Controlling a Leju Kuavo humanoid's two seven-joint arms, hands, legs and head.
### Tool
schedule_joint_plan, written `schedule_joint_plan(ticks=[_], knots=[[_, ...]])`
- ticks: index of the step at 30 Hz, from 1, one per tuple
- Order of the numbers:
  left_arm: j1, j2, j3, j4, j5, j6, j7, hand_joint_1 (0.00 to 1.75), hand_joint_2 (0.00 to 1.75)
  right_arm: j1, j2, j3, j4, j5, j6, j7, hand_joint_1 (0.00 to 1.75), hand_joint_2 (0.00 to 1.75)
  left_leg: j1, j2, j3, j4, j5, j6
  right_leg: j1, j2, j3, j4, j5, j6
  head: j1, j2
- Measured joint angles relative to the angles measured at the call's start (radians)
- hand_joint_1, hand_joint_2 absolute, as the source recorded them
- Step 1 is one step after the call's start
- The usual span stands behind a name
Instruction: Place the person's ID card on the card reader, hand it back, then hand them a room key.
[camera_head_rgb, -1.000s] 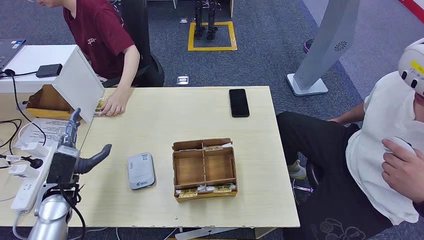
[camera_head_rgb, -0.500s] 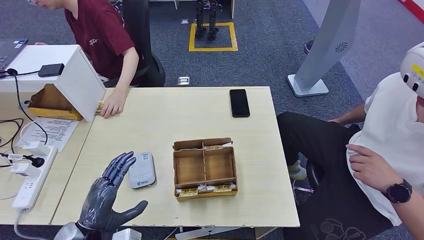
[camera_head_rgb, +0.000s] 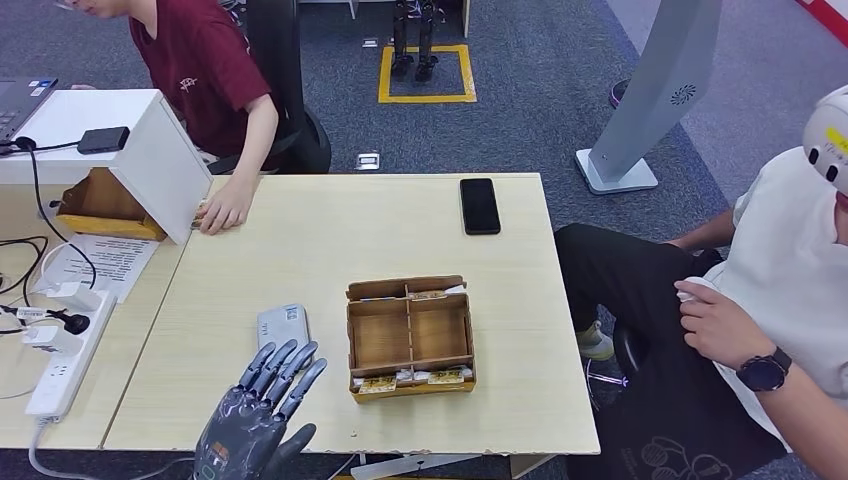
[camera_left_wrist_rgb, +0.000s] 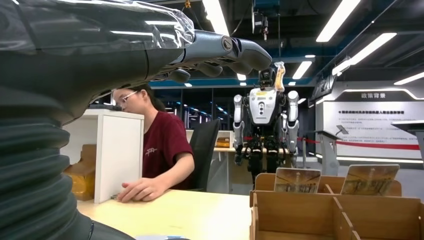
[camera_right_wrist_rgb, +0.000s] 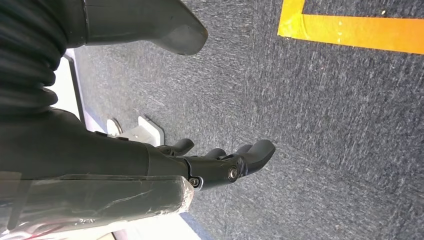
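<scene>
My left hand (camera_head_rgb: 262, 412) hovers open at the table's near edge, fingers spread, fingertips just short of the grey card reader (camera_head_rgb: 283, 323). To the right of the reader stands a wooden compartment box (camera_head_rgb: 408, 335) with key cards (camera_head_rgb: 412, 379) upright in its front row. The left wrist view looks past my fingers (camera_left_wrist_rgb: 225, 50) to the box (camera_left_wrist_rgb: 340, 212) and cards (camera_left_wrist_rgb: 297, 180). A person in a red shirt (camera_head_rgb: 205, 70) rests a hand (camera_head_rgb: 226, 213) on the table's far left, over a small yellowish card (camera_head_rgb: 199, 211). My right hand (camera_right_wrist_rgb: 215, 165) hangs open above the carpet.
A black phone (camera_head_rgb: 480, 205) lies at the table's far right. A white partition (camera_head_rgb: 165, 165) and a cardboard tray (camera_head_rgb: 95, 205) stand at the far left, a power strip (camera_head_rgb: 60, 365) and cables beside the table. A seated person in white (camera_head_rgb: 770, 330) is close on the right.
My left arm swung from the table's left side to its near edge; the hand now lies spread just before the reader. The seated person's arm shifted. The red-shirted person's hand stayed put.
</scene>
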Motion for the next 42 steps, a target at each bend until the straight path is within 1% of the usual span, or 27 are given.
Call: schedule_joint_plan(ticks=[8, 42], knots=[[-0.002, 0.006, -0.013, 0.01, 0.0, 0.0, 0.0, 0.0, 1.75, 0.0, -0.001, -0.002, 0.0, 0.0, 0.0, 0.0, 0.0, 1.75, 0.0, 0.0, 0.0, 0.0, 0.0, 0.0, 0.0, 0.0, 0.0, 0.0, 0.0, 0.0, 0.0, 0.0], [-0.005, 0.007, -0.019, 0.017, 0.0, 0.0, 0.0, 0.0, 1.75, -0.001, -0.001, -0.003, 0.0, 0.0, 0.0, 0.0, 0.0, 1.75, 0.0, 0.0, 0.0, 0.0, 0.0, 0.0, 0.0, 0.0, 0.0, 0.0, 0.0, 0.0, 0.0, 0.0]])
